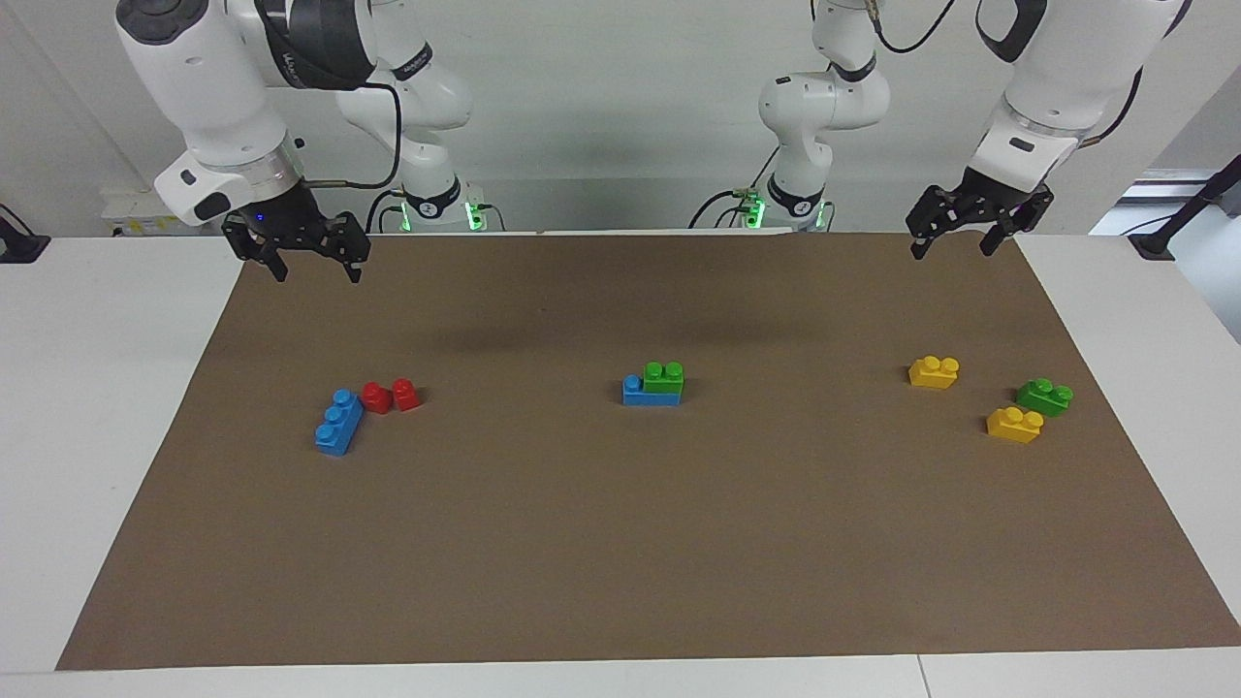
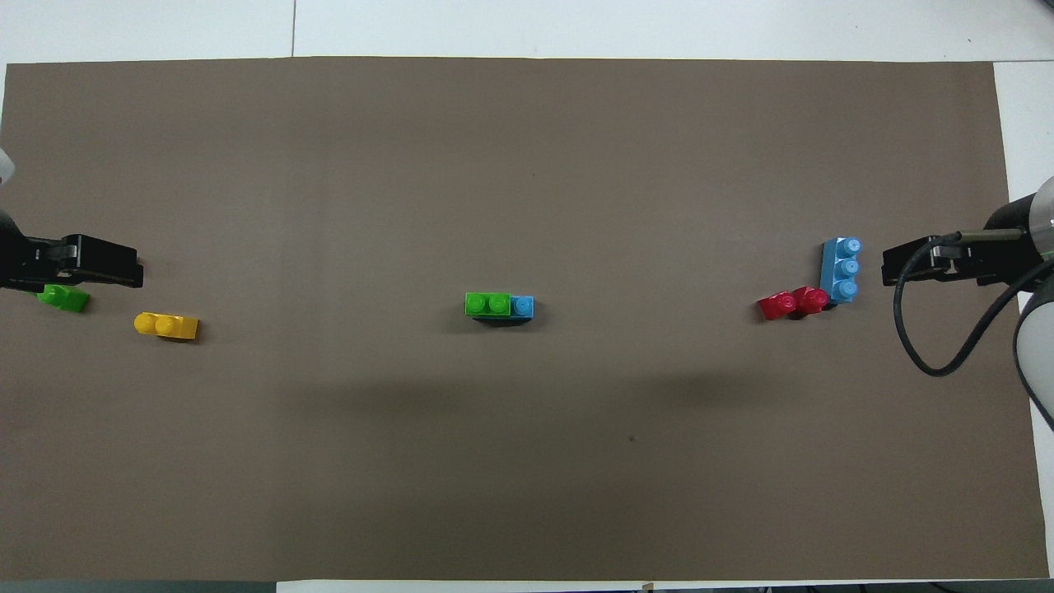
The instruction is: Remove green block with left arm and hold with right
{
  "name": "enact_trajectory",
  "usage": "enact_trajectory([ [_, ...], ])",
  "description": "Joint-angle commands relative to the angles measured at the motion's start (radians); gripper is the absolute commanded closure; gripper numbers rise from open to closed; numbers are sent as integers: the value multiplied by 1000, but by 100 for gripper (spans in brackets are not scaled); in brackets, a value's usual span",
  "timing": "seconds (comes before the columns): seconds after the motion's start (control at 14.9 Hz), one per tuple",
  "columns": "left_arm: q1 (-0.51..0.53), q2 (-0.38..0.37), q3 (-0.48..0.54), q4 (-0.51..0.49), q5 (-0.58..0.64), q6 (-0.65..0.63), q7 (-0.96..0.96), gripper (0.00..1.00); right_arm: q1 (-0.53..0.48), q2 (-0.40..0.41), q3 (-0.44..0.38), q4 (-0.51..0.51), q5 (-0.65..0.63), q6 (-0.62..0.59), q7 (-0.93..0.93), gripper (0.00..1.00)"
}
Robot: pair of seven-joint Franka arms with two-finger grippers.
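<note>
**Both claws idle, green block still seated on blue**

The brown mat (image 1: 620,543) covers most of the table. The two arms hang over its robot-side edge, one at each end, both waiting. The left claw (image 1: 955,236) is released, fingers spread and holding nothing; the right claw (image 1: 308,257) is likewise spread and empty.

Midway between the two claws, well apart from both, sits the blue base (image 1: 640,393) with the green block (image 1: 664,376) pressed onto it, leaving one blue stud bare at the right arm's end. Below and near the right claw lie a long blue brick (image 1: 338,423) and two red bricks (image 1: 392,396). Below the left claw lie two yellow bricks (image 1: 934,372) and a darker green brick (image 1: 1044,396), which is not the target.

The green block looks light, rigid and smooth-sided plastic, probably held by stud friction. My judgement: the left claw should pinch its two flat long sides below the studs, while the right claw clamps the blue base at its bare-stud end, then pull straight up.
</note>
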Motion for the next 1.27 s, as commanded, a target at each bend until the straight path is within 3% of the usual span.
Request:
enact_trajectory([
  [0.0, 7, 4, -3, 17, -15, -3, 22, 0, -17, 2, 14, 6, 1, -20, 11, 0],
  [1.0, 4, -6, -3, 2, -15, -14, -2, 0, -10, -1, 16, 8, 3, -18, 7, 0],
  [1.21, 3, -19, -3, -20, -15, -17, -31, 0, -13, 0, 16, 8, 3, -6, 89, 0],
])
